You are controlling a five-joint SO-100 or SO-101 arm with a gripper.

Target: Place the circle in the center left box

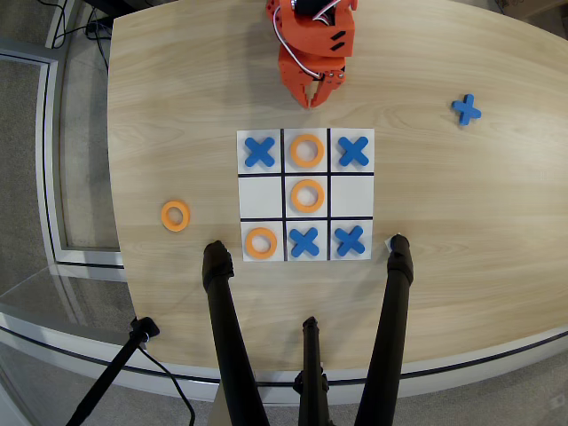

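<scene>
Loose circle waits on the tabletop, left of the board; we have yet to reach for it.

In the overhead view the circle (175,216) lies flat on the bare tabletop (461,204), well apart from the board's left edge and level with its middle row. The center left box (351,194), the middle-row cell at the board's right end, stands empty between a blue X (352,151) above and another blue X (349,240) below. Our gripper (312,96) hangs just beyond the far edge of the board, its fingers drawn close together and holding nothing. To do this well, we judge we should spread the fingers first, come down with one finger through the ring's open middle and one outside its rim, lift clear, then carry it high over the centre ring (307,195) so nothing is nudged.
</scene>
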